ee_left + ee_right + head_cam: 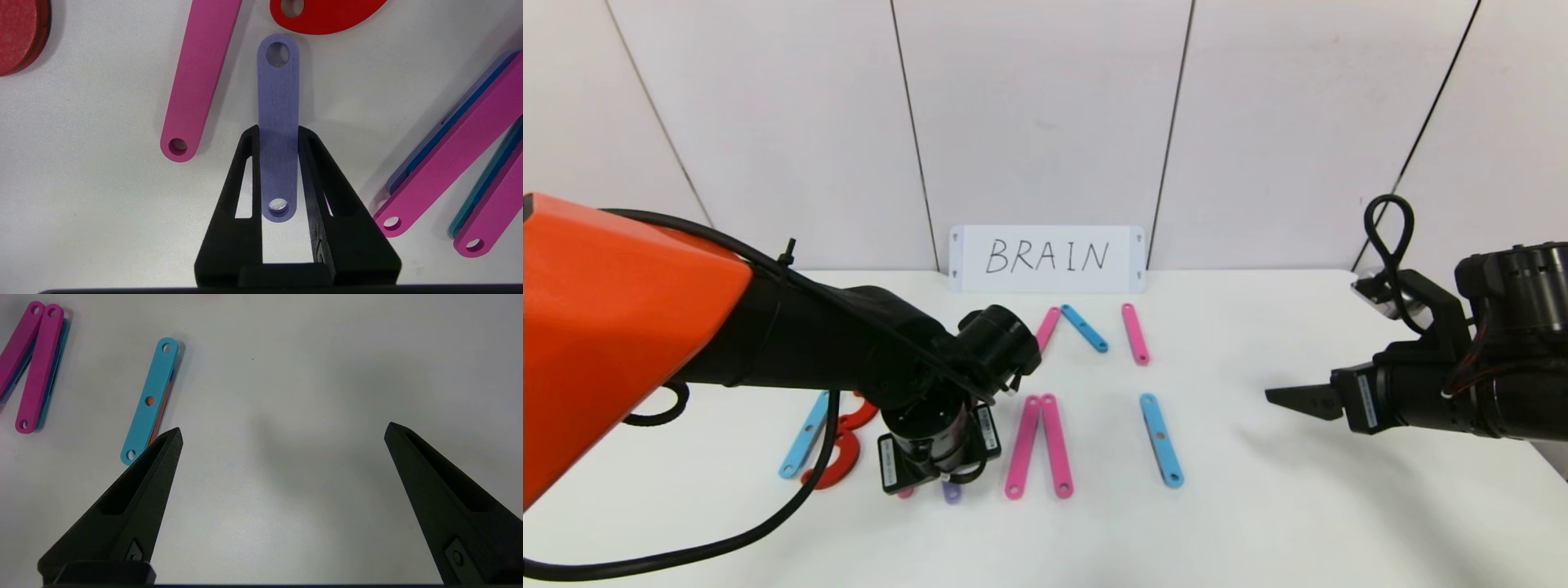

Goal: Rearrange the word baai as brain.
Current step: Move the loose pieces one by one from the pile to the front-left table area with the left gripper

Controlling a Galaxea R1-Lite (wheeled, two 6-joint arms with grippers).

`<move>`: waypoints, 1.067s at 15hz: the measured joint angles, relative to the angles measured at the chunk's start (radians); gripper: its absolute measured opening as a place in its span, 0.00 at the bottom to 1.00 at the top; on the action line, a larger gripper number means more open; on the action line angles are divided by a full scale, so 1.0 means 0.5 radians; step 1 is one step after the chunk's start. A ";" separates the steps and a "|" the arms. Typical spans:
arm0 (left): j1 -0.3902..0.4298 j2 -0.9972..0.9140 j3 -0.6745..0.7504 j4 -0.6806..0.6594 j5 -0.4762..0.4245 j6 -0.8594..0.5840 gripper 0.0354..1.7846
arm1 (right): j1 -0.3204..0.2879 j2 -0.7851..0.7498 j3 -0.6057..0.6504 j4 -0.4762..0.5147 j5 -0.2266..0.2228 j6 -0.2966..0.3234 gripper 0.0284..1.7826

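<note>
My left gripper is shut on a short purple bar, its fingers pressing the bar's two long edges just above the table. In the head view only the bar's tip shows below the left wrist. A pink bar and a red curve lie close beside it. A blue bar and red curves lie on the left. Two pink bars form a narrow A and a blue bar stands to their right. My right gripper is open and empty, hovering at the right.
The white card handwritten BRAIN leans on the back wall. In front of it lie a pink bar, a blue bar and another pink bar. The right wrist view shows the blue bar and bare table under the gripper.
</note>
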 joint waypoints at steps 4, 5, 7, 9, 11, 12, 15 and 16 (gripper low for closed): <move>-0.001 0.005 -0.008 0.000 0.000 -0.001 0.48 | 0.002 0.000 0.000 0.001 0.000 0.001 0.97; -0.001 0.006 -0.009 -0.001 -0.002 0.000 0.58 | 0.002 0.000 0.000 0.001 0.000 0.000 0.97; -0.001 0.007 -0.011 -0.003 -0.002 0.000 0.77 | 0.000 0.000 0.000 0.001 -0.001 0.001 0.97; -0.001 0.008 -0.015 -0.003 -0.003 0.000 0.89 | 0.000 0.000 0.000 0.001 0.000 0.000 0.97; -0.002 0.009 -0.018 -0.002 -0.008 0.002 0.96 | 0.000 0.000 0.000 0.001 -0.002 0.000 0.97; -0.004 0.012 -0.026 -0.003 -0.009 0.003 0.97 | 0.000 0.000 0.000 0.001 -0.001 0.000 0.97; -0.005 0.019 -0.056 -0.003 -0.020 0.001 0.97 | 0.001 0.000 0.000 0.001 -0.002 0.000 0.97; -0.006 0.023 -0.060 -0.003 -0.023 0.002 0.97 | 0.002 0.000 0.000 0.001 -0.003 0.000 0.97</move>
